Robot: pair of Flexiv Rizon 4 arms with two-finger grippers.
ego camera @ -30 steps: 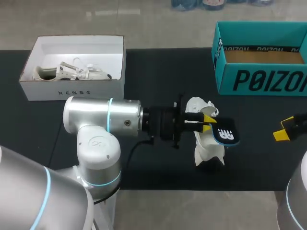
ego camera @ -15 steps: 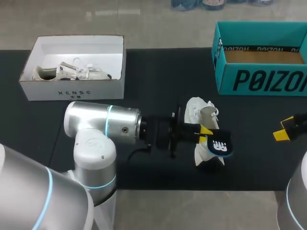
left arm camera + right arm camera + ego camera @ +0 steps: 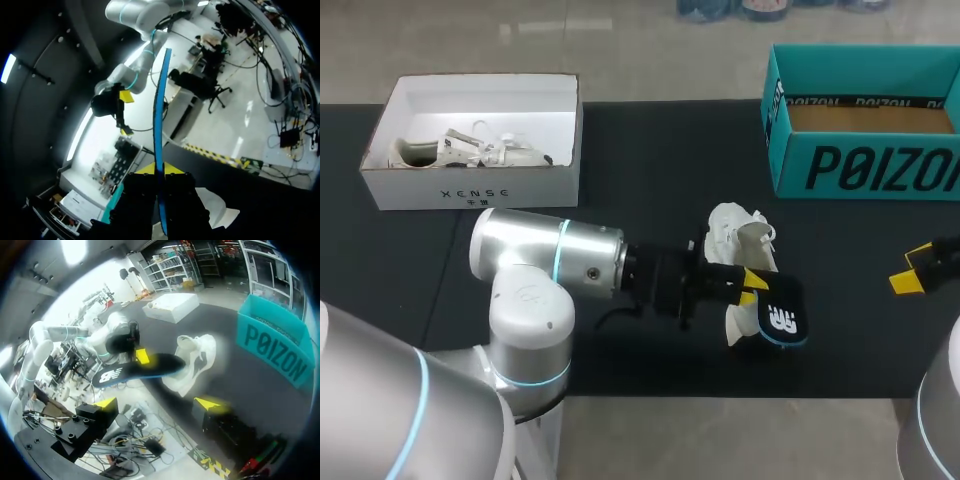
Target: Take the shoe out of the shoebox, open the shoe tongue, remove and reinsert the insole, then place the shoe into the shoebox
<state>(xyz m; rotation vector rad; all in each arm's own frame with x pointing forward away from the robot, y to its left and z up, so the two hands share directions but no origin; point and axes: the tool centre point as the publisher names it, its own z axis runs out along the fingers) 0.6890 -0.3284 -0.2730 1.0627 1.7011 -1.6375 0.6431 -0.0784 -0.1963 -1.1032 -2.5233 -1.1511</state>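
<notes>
Your left gripper [image 3: 748,285] is clenched on the insole [image 3: 778,318] just beside the shoe [image 3: 738,240]. The insole is out, so reinsertion comes next: steer its tip into the shoe's opening. Your right gripper [image 3: 915,268] is released.

Our black matte table [image 3: 650,160] carried three things: an open white cardboard box [image 3: 470,185] at the far left, an open teal cardboard shoebox [image 3: 860,165] at the far right, and a white sneaker [image 3: 730,230] near the middle.

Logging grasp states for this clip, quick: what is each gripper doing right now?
Left gripper: fingers closed on the insole.
Right gripper: open, holding nothing.
</notes>
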